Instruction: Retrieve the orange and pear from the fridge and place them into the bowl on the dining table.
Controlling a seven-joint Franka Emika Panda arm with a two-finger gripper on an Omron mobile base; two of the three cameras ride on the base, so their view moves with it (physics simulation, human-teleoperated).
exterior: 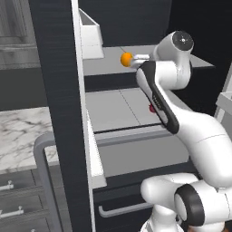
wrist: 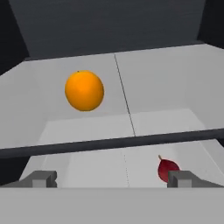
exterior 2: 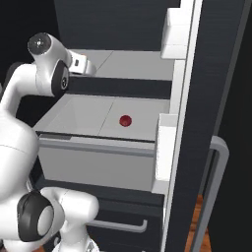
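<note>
- Gripper [wrist: 112, 179]: jaws are spread wide and empty, aimed into the open fridge [exterior: 59, 90].
- Orange [wrist: 84, 90]: seen resting on the upper shelf [wrist: 166, 83], ahead and left of centre, not yet grasped.
- Red fruit [wrist: 167, 168]: seen on the lower shelf, right.
- Progress: judged early; nothing is retrieved yet, both fruits remain to be carried.

A white marble countertop [exterior: 20, 131] with grey veins runs along the left, above 3 grey drawers [exterior: 18, 199] with small metal pulls. Grey panelled cabinets [exterior: 16, 31] stand behind it in dim light. On the far right, a strip of reddish-brown floor [exterior 2: 197, 224], possibly wood, shows low down. Beyond it the room falls away into near-black shadow.
</note>
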